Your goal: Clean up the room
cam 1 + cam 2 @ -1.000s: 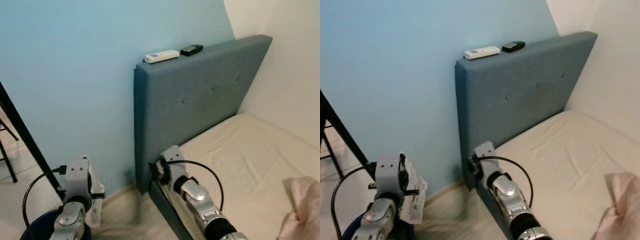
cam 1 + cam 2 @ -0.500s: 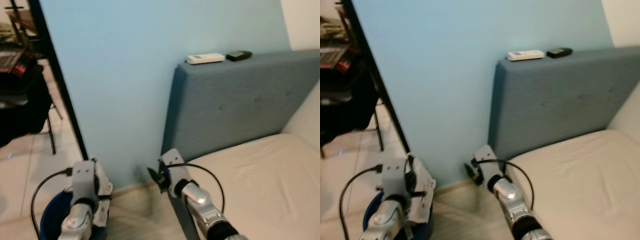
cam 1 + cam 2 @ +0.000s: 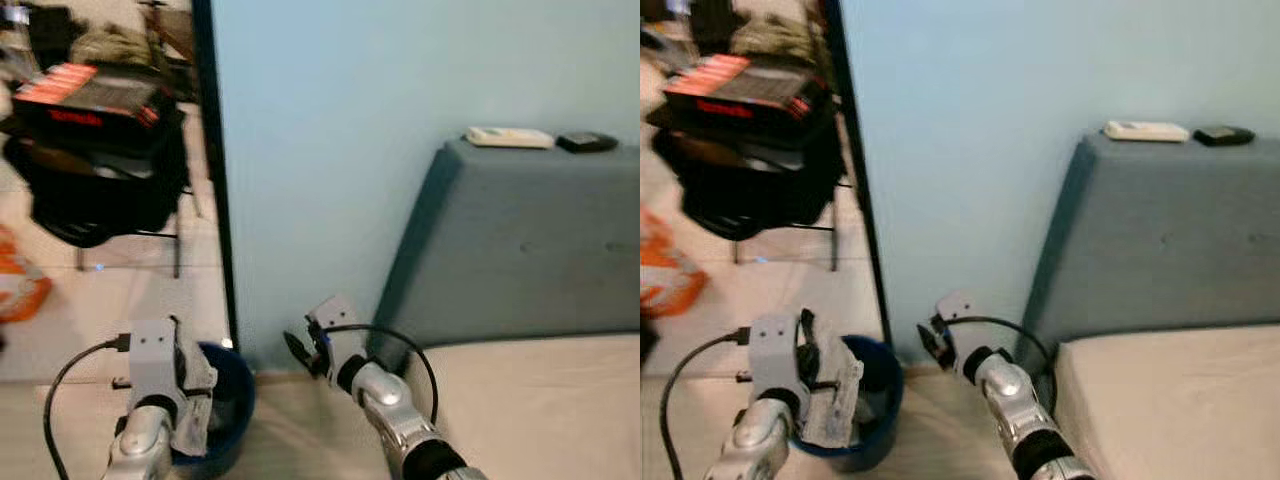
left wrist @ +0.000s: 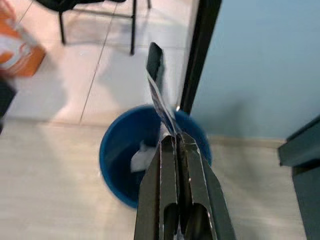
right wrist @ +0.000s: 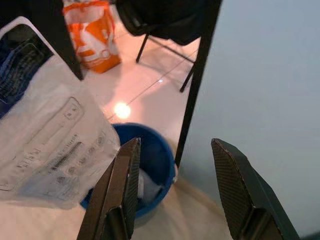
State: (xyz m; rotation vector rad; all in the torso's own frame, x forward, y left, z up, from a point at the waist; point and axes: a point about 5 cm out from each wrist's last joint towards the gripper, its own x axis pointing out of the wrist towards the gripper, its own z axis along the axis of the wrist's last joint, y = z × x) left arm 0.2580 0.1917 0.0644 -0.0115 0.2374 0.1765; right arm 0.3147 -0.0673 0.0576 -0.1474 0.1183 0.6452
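My left gripper [image 4: 172, 142] is shut on a crumpled clear plastic wrapper [image 4: 160, 95] with faint print. It holds the wrapper just above the near rim of a round blue bin [image 4: 125, 160], which stands on the floor and has some white scrap inside. In the eye views the wrapper [image 3: 835, 400] hangs in front of the bin [image 3: 880, 395] at the lower left. My right gripper [image 3: 295, 350] hovers open with nothing between its fingers, to the right of the bin and near the blue wall. The right wrist view looks past the wrapper [image 5: 45, 150] at the bin [image 5: 150, 165].
A black upright frame post [image 3: 215, 170] stands right behind the bin. A grey-blue headboard [image 3: 520, 240] with a white remote [image 3: 510, 137] and a black device [image 3: 588, 142] on top flanks the beige mattress [image 3: 540, 400]. A black bag on a chair [image 3: 100, 150] and an orange bag [image 5: 92, 30] lie beyond.
The camera has swung to the left, so the bed slid right and the bin, post and chair came into view. Both arms keep their pose; the wrapper stays gripped.
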